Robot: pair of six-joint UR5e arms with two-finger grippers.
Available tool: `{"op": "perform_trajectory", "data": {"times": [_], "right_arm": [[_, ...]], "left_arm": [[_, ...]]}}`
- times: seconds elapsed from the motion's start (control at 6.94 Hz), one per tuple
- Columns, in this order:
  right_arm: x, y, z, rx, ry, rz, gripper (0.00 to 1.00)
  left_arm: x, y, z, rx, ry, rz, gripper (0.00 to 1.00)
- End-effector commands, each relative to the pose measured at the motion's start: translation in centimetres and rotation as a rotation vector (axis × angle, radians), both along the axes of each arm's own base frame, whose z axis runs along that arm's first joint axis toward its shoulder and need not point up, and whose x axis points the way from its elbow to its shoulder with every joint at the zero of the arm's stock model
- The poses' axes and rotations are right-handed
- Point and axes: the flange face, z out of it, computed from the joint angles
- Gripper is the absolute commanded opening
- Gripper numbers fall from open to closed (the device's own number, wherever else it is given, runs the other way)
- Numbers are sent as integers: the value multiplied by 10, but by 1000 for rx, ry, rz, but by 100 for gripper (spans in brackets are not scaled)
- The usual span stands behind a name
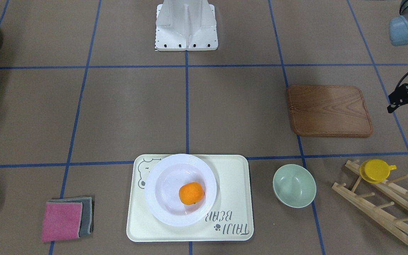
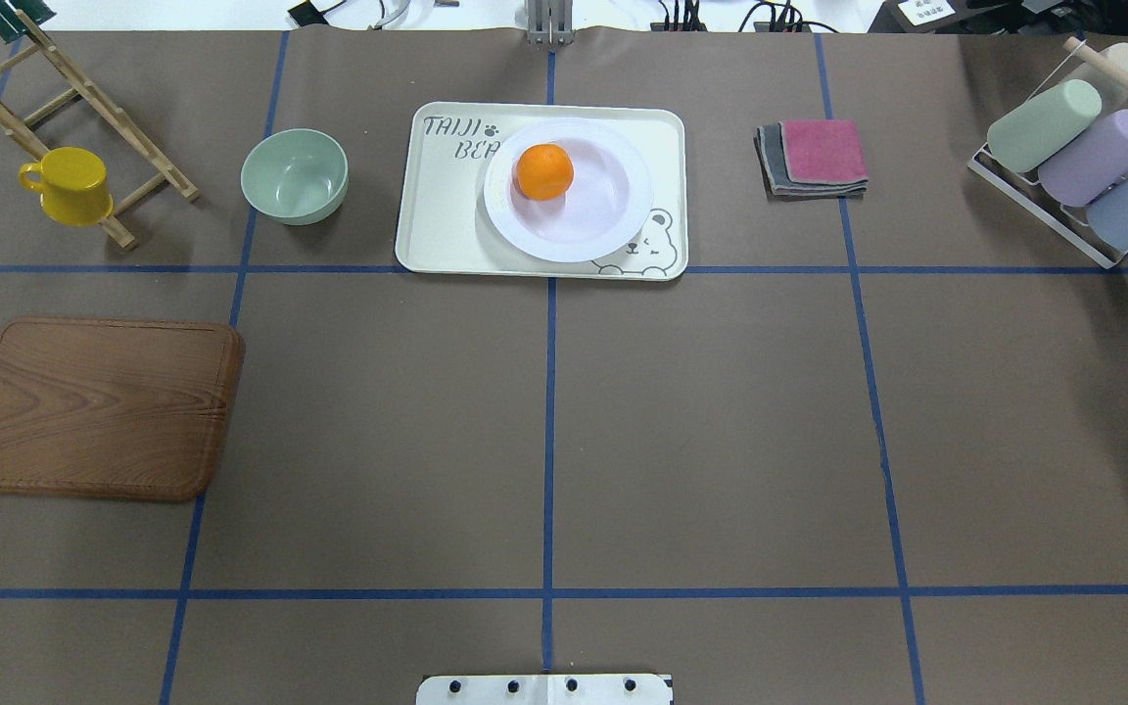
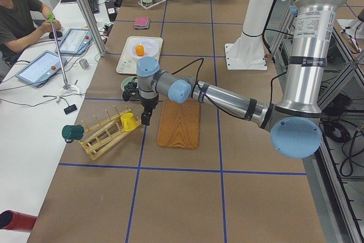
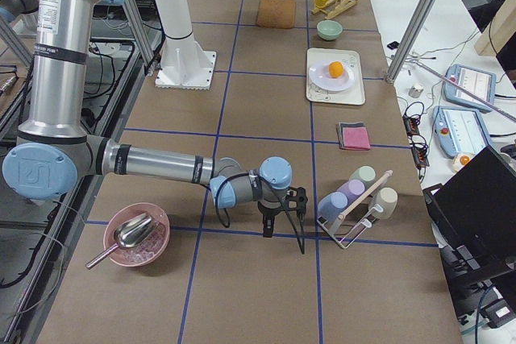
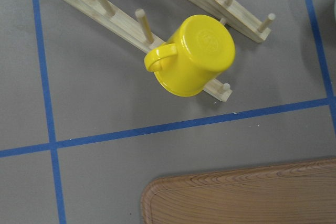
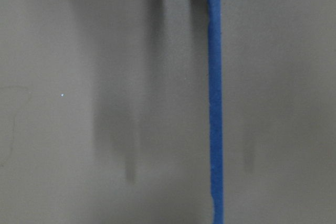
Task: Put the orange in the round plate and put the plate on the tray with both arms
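The orange (image 1: pixel 191 193) lies inside the white round plate (image 1: pixel 161 207), and the plate sits on the cream tray (image 1: pixel 230 180) with the bear drawing. In the overhead view the orange (image 2: pixel 543 171) rests in the left part of the plate (image 2: pixel 603 211), on the tray (image 2: pixel 437 211). My left gripper (image 1: pixel 406 110) hangs far off at the table's left end, beside the wooden board, fingers apart and empty; it also shows as the near gripper (image 3: pixel 145 119) in the left side view. My right gripper (image 4: pixel 278 217) hovers low near the cup rack; it is open and empty.
A brown wooden board (image 2: pixel 99 406), a pale green bowl (image 2: pixel 294 176) and a yellow cup (image 2: pixel 70 184) on a wooden peg rack (image 2: pixel 84 98) stand on the left. Folded cloths (image 2: pixel 814 157) and a rack of pastel cups (image 2: pixel 1078 162) are on the right. A person (image 3: pixel 17 18) sits at a side desk.
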Motion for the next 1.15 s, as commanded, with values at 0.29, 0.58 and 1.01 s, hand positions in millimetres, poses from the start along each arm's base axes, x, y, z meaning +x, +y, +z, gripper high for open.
{"op": "perform_trajectory", "data": {"times": [0.29, 0.58, 1.01], "right_arm": [[25, -75, -114, 2, 81, -52, 100], [28, -83, -115, 16, 73, -64, 100], [28, -85, -124, 23, 28, -63, 100]], "left_arm": [[-36, 2, 33, -2, -10, 11, 99], [-63, -5, 62, 3, -27, 23, 99], [-74, -7, 72, 8, -33, 25, 99]]}}
